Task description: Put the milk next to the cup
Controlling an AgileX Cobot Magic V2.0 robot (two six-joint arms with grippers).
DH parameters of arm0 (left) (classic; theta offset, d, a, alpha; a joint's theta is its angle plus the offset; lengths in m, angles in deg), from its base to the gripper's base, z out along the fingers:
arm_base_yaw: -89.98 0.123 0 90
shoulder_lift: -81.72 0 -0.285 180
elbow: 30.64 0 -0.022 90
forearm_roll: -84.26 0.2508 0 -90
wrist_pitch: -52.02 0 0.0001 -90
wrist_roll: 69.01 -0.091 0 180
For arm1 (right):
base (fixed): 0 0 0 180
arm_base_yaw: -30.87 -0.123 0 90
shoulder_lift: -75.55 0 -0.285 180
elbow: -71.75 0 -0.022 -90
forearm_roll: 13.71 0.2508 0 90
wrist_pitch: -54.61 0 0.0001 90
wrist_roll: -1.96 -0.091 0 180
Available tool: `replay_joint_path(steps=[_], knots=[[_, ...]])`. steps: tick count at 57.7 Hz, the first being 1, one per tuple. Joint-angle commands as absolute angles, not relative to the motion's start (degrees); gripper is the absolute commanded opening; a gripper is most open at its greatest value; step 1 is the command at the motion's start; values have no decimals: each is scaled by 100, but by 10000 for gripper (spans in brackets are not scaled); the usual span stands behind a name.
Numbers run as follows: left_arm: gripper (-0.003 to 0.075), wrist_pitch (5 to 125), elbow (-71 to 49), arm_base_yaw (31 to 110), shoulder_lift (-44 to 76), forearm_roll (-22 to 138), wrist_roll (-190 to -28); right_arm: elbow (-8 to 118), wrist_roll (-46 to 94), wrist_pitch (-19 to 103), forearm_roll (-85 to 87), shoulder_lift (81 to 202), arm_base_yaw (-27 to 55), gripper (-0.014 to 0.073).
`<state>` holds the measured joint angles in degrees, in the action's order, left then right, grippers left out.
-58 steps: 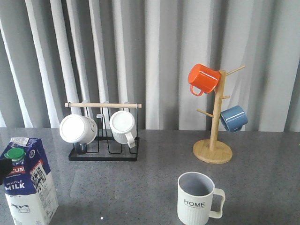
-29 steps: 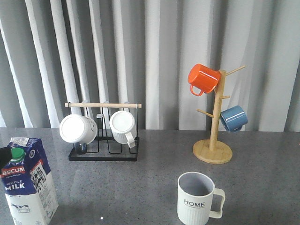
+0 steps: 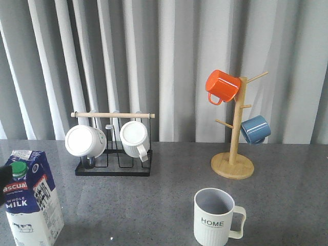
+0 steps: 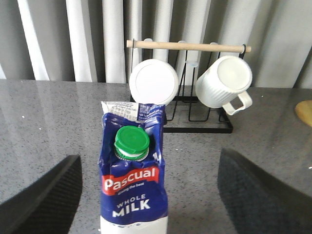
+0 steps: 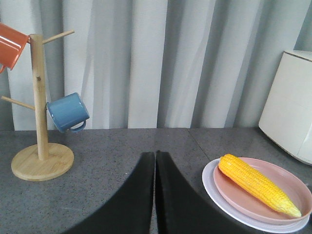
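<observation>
The milk (image 3: 32,202), a blue and white carton with a green cap, stands upright at the front left of the table. It also shows in the left wrist view (image 4: 132,187), between my two spread fingers and clear of both. My left gripper (image 4: 148,195) is open, still short of it; a dark finger edge (image 3: 4,179) shows at its left side. The cup (image 3: 215,218), a ribbed pale mug marked "HOME", stands at the front right of centre. My right gripper (image 5: 155,161) is shut and empty above the table, out of the front view.
A black wire rack (image 3: 114,154) with two white mugs stands behind the milk. A wooden mug tree (image 3: 233,154) holds an orange mug (image 3: 222,86) and a blue mug (image 3: 255,129). A plate with a corn cob (image 5: 256,183) lies to the right of the right gripper.
The dark finger edge at the far left of the front view has crept further in beside the carton. The carton and cup have not moved.
</observation>
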<state>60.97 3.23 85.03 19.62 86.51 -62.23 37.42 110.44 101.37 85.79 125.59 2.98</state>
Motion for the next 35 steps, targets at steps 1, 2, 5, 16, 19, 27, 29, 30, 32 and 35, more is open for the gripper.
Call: replay_joint_path(steps=[1,2,5,16,19,27,29,30,32,35], knots=[[543,4531,936,8472,2079,9148,-6172,3928,11054,10036,8247,12533,316,-4],[543,4193,1077,8472,2093,9153,-6172,3928,11054,10036,8247,12533,316,-4],[543,3307,1641,8472,2135,9132,-6159,3928,11054,10036,8247,12533,316,-4],[543,801,2750,8472,2154,9103,-5645,3928,11054,10036,8247,12533,316,-4],[543,783,2783,8472,2154,9103,-5603,3928,11054,10036,8247,12533,316,-4],[543,976,2783,8472,2148,9080,-5619,3928,11054,10036,8247,12533,316,-4],[543,984,2783,8477,2148,9000,-5639,3928,11054,10036,8247,12533,316,-4],[543,984,2783,8477,2148,8948,-5661,3928,11054,10036,8247,12533,316,-4],[543,984,2783,8477,2148,8841,-5709,3928,11054,10036,8247,12533,316,-4],[543,979,2783,8477,2148,8692,-5763,3928,11054,10036,8247,12533,316,-4]])
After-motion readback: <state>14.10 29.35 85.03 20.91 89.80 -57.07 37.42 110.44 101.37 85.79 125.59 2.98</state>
